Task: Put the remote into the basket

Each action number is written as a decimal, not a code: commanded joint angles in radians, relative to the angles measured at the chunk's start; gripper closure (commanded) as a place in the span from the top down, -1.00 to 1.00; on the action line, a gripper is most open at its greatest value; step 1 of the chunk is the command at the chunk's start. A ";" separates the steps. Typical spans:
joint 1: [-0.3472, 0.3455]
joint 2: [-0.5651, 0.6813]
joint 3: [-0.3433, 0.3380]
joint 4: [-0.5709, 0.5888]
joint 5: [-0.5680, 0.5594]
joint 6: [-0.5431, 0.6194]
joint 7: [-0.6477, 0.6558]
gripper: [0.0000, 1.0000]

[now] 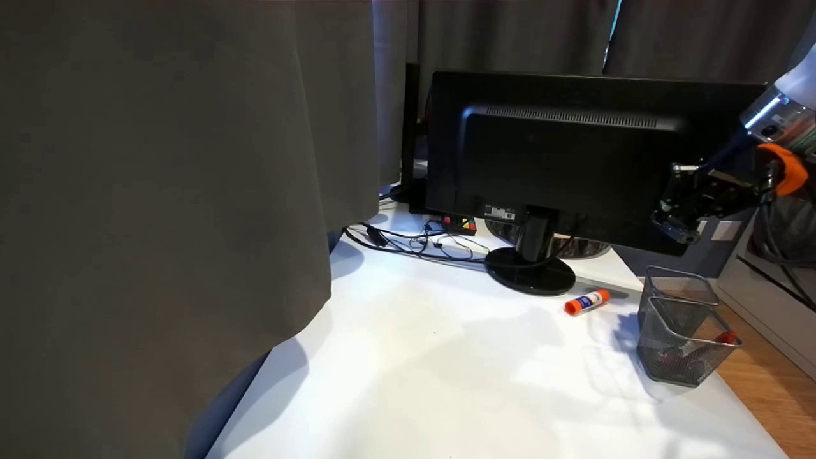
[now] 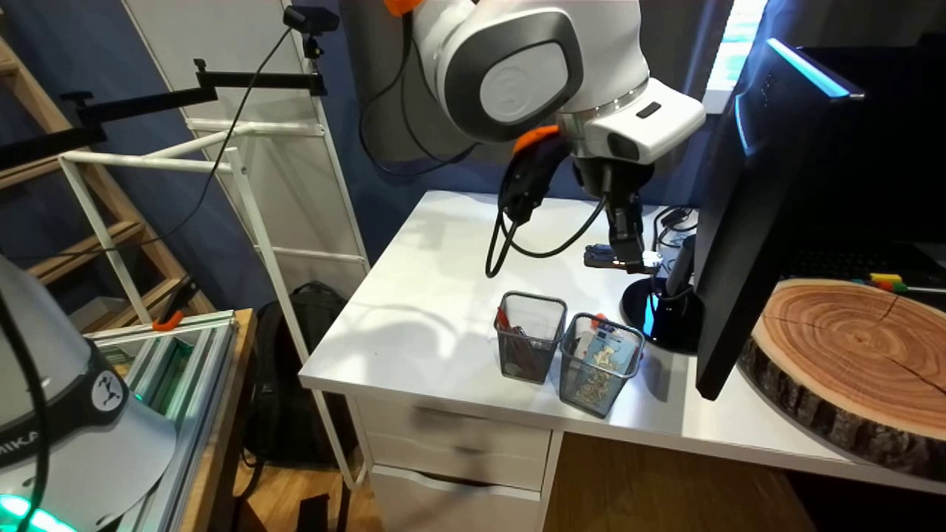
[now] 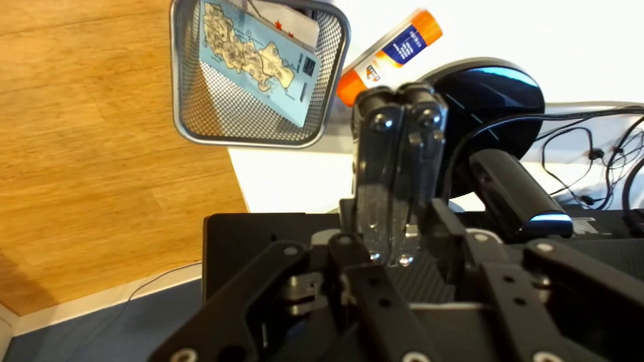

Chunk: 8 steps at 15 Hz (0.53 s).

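Wrist view shows me the gripper (image 3: 397,218) holding the remote (image 3: 375,171), seemingly a folded multitool, fingers (image 3: 448,221) parted only by its width. Grasping looks done: it hangs in the air, outside both mesh baskets (image 2: 543,318). Moving over one and releasing remain.

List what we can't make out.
Held dark bar: middle hidden by the claw, in an exterior view.
Blue card: print too small, wrist view.
Its basket: cut by top edge, wrist view.
Other basket: contents unclear behind mesh, both exterior views.
Desk: partly behind grey cloth, in an exterior view.
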<state>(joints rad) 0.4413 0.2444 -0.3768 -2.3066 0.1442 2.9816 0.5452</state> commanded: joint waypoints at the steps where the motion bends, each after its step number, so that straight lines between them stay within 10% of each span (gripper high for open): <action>1: 0.000 -0.003 0.000 -0.002 0.000 0.000 -0.001 -0.77; 5: 0.048 -0.030 -0.005 -0.064 -0.085 0.005 -0.054 -0.77; 8: 0.146 -0.032 -0.128 -0.080 -0.246 -0.015 0.006 -0.77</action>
<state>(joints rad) 0.5079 0.2534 -0.4006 -2.3477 0.0339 2.9817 0.5141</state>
